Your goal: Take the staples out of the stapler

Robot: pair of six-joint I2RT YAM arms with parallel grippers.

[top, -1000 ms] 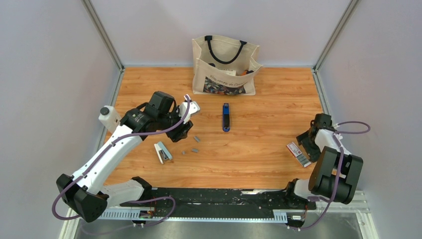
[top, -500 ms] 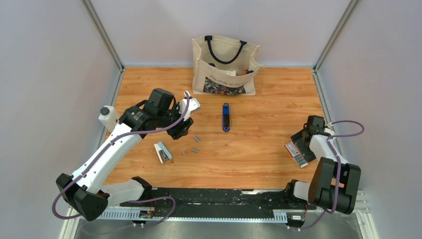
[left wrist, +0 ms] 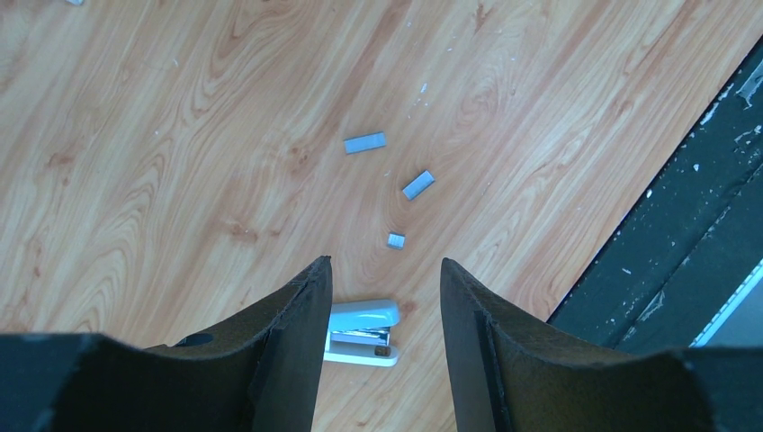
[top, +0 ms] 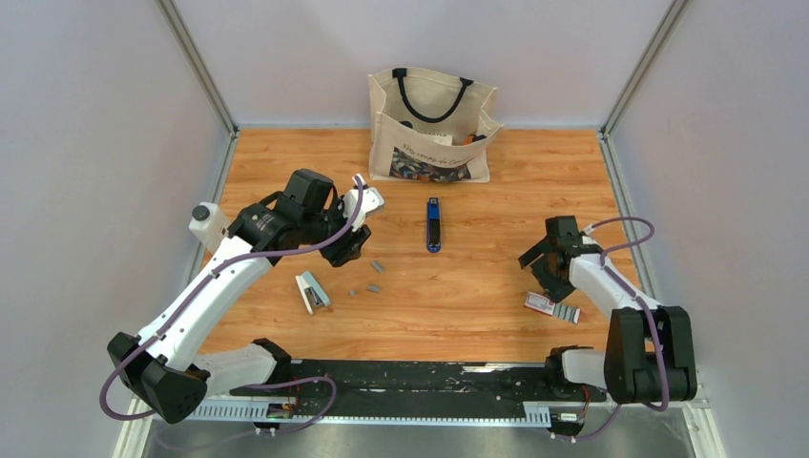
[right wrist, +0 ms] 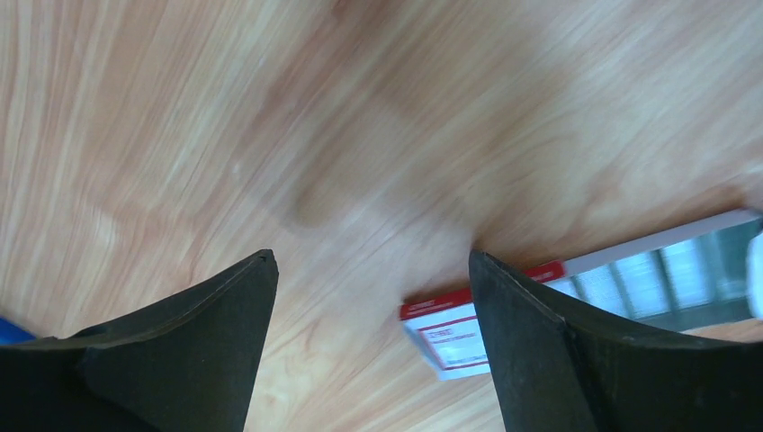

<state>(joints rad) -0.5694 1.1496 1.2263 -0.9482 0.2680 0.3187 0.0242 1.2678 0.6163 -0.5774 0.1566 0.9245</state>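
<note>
The slim blue stapler (top: 434, 225) lies lengthwise at mid-table, touched by neither gripper. Three short grey staples lie loose left of it (top: 378, 266), and the left wrist view shows them on the wood (left wrist: 364, 142). My left gripper (top: 355, 243) (left wrist: 385, 263) hovers open and empty above the table, left of the blue stapler and beside the loose staples. My right gripper (top: 539, 262) (right wrist: 372, 255) is open and empty low at the red-and-white box, to the right of the stapler.
A small white mini stapler (top: 311, 291) (left wrist: 360, 328) lies below the left fingers. A red-and-white box (top: 541, 303) (right wrist: 450, 337) with a grey tray (top: 567, 312) lies by the right gripper. A canvas tote bag (top: 431, 124) stands at the back. A black rail (top: 429, 377) runs along the near edge.
My right arm swung from the table's right edge leftward toward the middle, and the red-and-white box now lies a little further left. The left arm has barely moved.
</note>
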